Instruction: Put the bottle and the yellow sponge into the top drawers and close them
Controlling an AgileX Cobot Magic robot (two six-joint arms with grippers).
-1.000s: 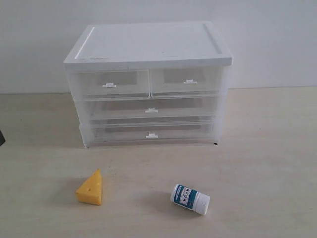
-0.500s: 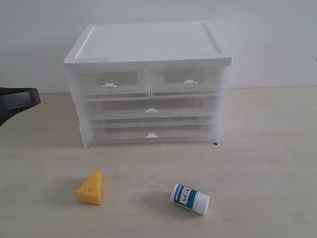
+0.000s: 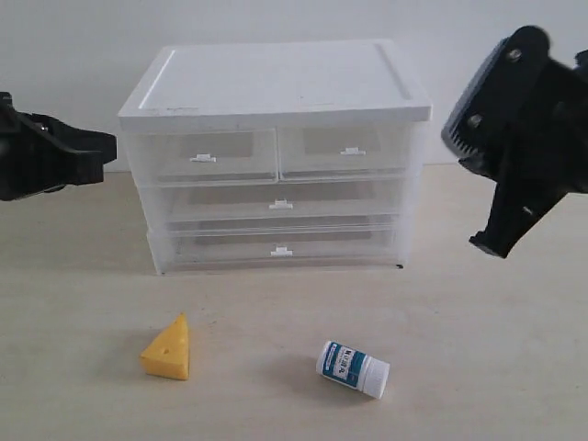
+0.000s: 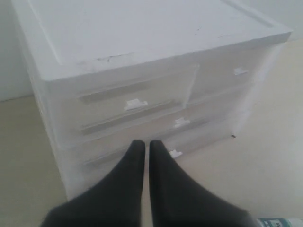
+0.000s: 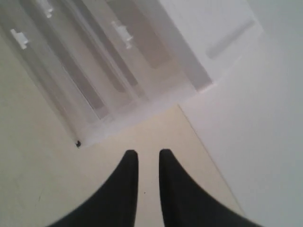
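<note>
My left gripper (image 4: 147, 144) has its jaws pressed together with nothing in them. It points at the front of the drawer box (image 3: 276, 83). My right gripper (image 5: 148, 153) has its jaws nearly together too, with only a thin gap, and it holds nothing. It hangs up high by the right side of the box. The top drawers (image 3: 207, 156) are both closed, so nothing can go in yet. I think that is why I am up at the box first, near the little white handles (image 3: 203, 158). The yellow sponge (image 3: 168, 349) sits on the table (image 3: 487, 367) in front of the box, on my left side. The bottle (image 3: 353, 367) lies on its side, well apart from it, on my right. So each arm has one thing close by.
</note>
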